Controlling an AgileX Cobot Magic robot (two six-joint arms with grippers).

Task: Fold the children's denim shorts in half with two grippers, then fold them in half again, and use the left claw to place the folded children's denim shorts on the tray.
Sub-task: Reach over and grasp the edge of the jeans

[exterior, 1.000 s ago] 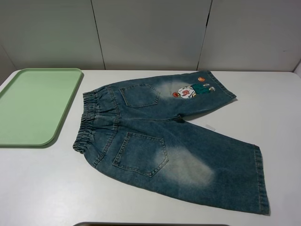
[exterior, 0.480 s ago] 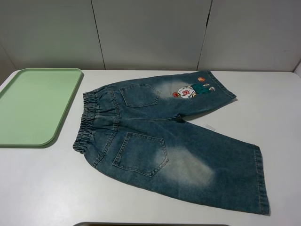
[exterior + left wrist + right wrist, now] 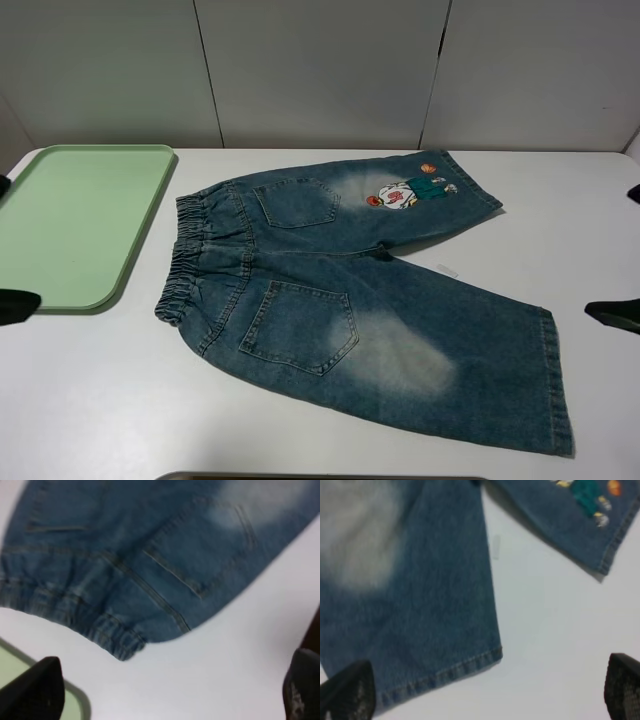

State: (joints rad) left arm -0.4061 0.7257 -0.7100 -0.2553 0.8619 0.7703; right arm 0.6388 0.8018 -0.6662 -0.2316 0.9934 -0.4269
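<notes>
The children's denim shorts (image 3: 350,290) lie spread flat on the white table, waistband toward the tray, both back pockets up, with the cartoon patch (image 3: 405,192) on the far leg. The pale green tray (image 3: 80,220) sits at the left and holds nothing. My left gripper (image 3: 8,245) shows only its two black fingertips at the left edge, over the tray, open and empty. In the left wrist view the gripper (image 3: 167,690) hangs short of the waistband corner (image 3: 120,647). My right gripper (image 3: 625,252) is open at the right edge. Its wrist view shows the gripper (image 3: 485,690) near the leg hem (image 3: 445,672).
Grey wall panels (image 3: 320,70) close off the back of the table. A small white label (image 3: 445,268) lies between the two legs. A dark rounded edge (image 3: 320,476) shows at the bottom of the exterior view. Bare table (image 3: 100,400) surrounds the shorts.
The black fingertips of both grippers have come into the exterior view at the left and right edges. The shorts and tray have not moved.
</notes>
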